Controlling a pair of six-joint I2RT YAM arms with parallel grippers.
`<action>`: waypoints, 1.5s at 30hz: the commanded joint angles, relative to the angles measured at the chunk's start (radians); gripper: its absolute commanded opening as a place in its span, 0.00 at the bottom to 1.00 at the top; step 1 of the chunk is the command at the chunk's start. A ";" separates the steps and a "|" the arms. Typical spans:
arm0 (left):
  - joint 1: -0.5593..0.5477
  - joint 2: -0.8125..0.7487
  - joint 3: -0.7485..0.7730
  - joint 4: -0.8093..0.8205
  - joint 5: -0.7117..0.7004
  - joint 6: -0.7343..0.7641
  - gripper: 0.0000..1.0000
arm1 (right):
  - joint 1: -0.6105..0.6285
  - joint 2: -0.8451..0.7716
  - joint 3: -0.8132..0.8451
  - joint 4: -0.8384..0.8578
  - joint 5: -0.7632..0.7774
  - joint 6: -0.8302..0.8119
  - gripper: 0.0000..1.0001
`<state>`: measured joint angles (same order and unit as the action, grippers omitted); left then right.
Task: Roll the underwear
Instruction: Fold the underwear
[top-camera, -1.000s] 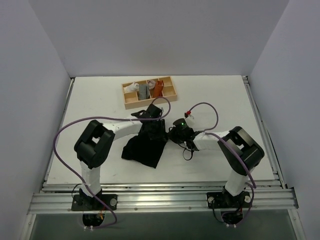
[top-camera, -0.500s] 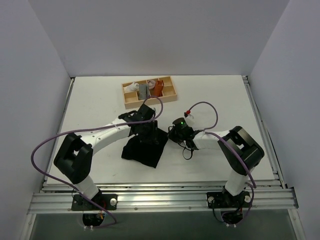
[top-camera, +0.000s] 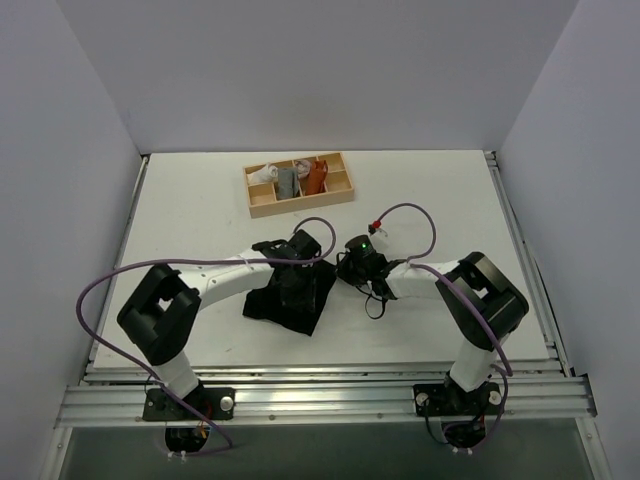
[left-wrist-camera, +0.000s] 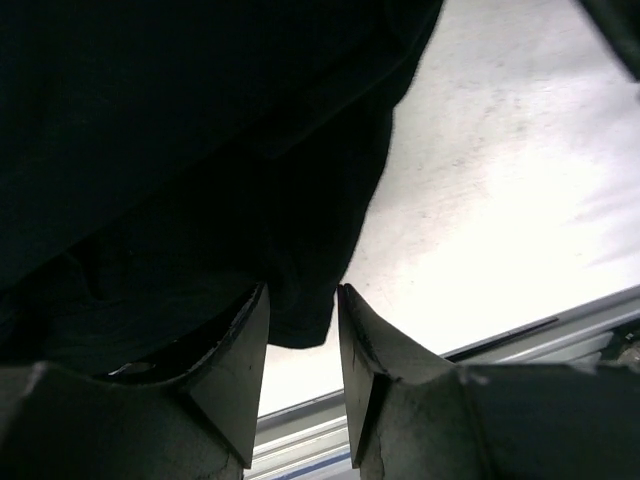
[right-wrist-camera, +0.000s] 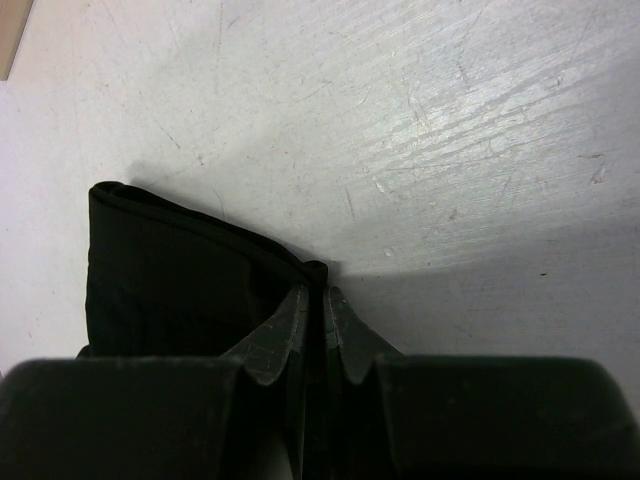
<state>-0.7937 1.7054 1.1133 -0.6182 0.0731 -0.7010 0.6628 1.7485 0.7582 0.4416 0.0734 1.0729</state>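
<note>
The black underwear (top-camera: 300, 310) lies bunched on the white table between the two arms. My left gripper (top-camera: 296, 283) is bent down over its upper part. In the left wrist view the dark cloth (left-wrist-camera: 150, 150) fills the top, and a thick fold of it sits between the partly parted fingers (left-wrist-camera: 240, 350), but my left gripper (left-wrist-camera: 300, 292) is not shut on it. My right gripper (top-camera: 338, 270) sits at the garment's right edge. In the right wrist view it (right-wrist-camera: 318, 290) is shut on the underwear's banded corner (right-wrist-camera: 170, 270).
A small wooden tray (top-camera: 300, 207) stands at the back centre, holding a white roll (top-camera: 264, 174), a grey roll (top-camera: 288, 181) and an orange-brown roll (top-camera: 316, 176). A metal rail (top-camera: 320, 395) runs along the near edge. White walls enclose the table.
My left gripper has come toward the near edge, moving over the underwear, and the cloth lies as it did before. The right gripper has held still on the right edge.
</note>
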 joint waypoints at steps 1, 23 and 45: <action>-0.013 0.025 -0.004 0.003 -0.029 -0.017 0.41 | 0.012 0.009 0.000 -0.113 0.017 -0.007 0.00; -0.117 -0.116 -0.066 -0.028 -0.018 0.018 0.02 | 0.008 0.016 0.016 -0.132 0.026 -0.036 0.00; 0.039 -0.124 0.255 -0.153 -0.002 0.089 0.48 | 0.000 -0.099 0.056 -0.158 0.009 -0.180 0.22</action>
<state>-0.8421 1.6360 1.2530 -0.7197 0.1043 -0.6670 0.6624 1.7290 0.7952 0.3592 0.0704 0.9375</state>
